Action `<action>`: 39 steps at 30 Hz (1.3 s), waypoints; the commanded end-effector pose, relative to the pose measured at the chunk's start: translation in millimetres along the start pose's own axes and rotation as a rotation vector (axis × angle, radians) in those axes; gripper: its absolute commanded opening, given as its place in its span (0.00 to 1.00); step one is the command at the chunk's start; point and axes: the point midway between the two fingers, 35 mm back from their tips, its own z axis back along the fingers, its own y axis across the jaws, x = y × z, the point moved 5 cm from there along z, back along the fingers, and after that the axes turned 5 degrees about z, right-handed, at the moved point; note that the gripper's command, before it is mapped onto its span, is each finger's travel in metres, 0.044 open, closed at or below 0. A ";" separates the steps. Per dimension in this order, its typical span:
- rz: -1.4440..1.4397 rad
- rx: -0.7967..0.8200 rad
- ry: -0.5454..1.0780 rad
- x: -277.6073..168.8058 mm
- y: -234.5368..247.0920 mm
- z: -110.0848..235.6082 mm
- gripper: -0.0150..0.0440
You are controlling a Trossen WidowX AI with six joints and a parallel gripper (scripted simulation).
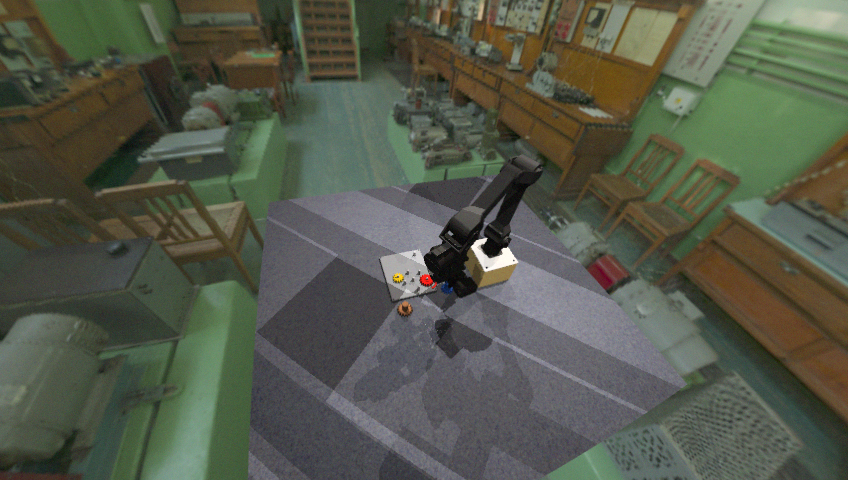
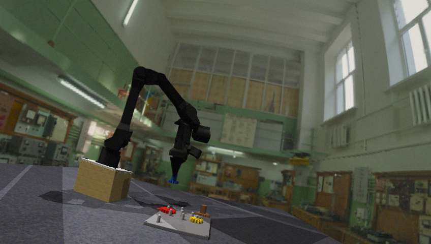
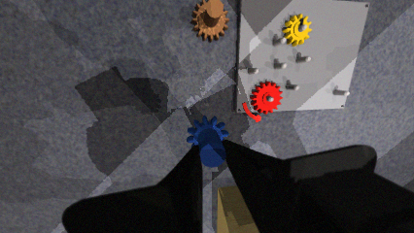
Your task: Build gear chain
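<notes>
Noted at far left, in the top view, a wooden chair (image 1: 229, 217) beside the table (image 1: 333, 416) (image 2: 45, 217) (image 3: 39, 146).

Found next, on the tabletop, one grey board (image 1: 392, 291) (image 2: 177, 231) (image 3: 330, 44), lying flat. Recorded on its left part one yellow gear (image 1: 400, 277) (image 2: 195, 220) (image 3: 292, 32), seated on a peg. Listed just off the board's near edge one brown gear (image 1: 404, 309) (image 2: 202, 214) (image 3: 210, 26), loose on the table, flat, with an upright knob. Counted on the board six bare pegs, several between the yellow and red gears, one (image 1: 414, 255) (image 2: 158, 218) (image 3: 340, 92) well apart near a corner. Entered farther right one red gear (image 1: 426, 280) (image 2: 167, 210) (image 3: 260, 98), seated on its peg, with a curved red arrow (image 1: 434, 286) (image 2: 159, 208) (image 3: 251, 113) beside it.

Logged next one blue gear (image 1: 446, 289) (image 2: 173, 182) (image 3: 204, 132), raised above the table, off the board, teeth downward, knob upward. Saw the gripper (image 1: 450, 283) (image 2: 174, 174) (image 3: 211, 148) nearly closed, fingers pressed on both sides of that knob.

Placed last, at right, one black arm (image 1: 495, 193) (image 2: 172, 90), mounted on a white-topped wooden box (image 1: 484, 275) (image 2: 92, 181) (image 3: 233, 209).
</notes>
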 end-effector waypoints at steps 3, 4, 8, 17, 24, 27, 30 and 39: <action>-0.005 0.002 -0.006 -3.6 0.2 20.9 0.25; -0.005 0.002 -0.006 -4.5 0.2 24.1 0.25; -0.005 0.002 -0.006 -8.6 0.0 37.2 0.25; -0.005 0.001 -0.005 -10.3 -4.5 45.8 0.25; -0.009 0.000 -0.002 -4.8 -16.4 38.5 0.25; -0.013 0.001 0.001 -3.1 -21.6 35.5 0.25; -0.017 0.001 0.003 -1.4 -26.9 32.5 0.25; -0.018 -0.002 0.003 4.6 -43.7 22.5 0.25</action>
